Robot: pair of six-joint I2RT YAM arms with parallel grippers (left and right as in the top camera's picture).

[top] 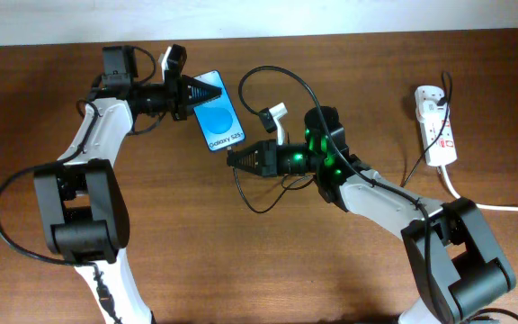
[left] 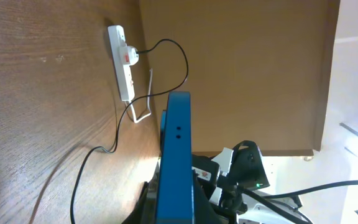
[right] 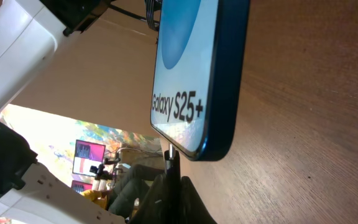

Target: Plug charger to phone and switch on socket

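Two grippers meet at the phone, which sits left of centre over the table, screen up, its blue display reading "Galaxy S25+".

- The left gripper is clamped on the phone's upper end.
- The right gripper is pinched on the charger just behind its connector tip.
- In the right wrist view, the tip touches the phone's lower edge. Whether it is seated in the port cannot be told.
- The charger's black cable loops over the table behind the right gripper.
- The socket lies well apart at the right edge of the table, with its thick white cord trailing off to the right.
- The black cable runs to a plug seated in the socket. The switch position is too small to read.
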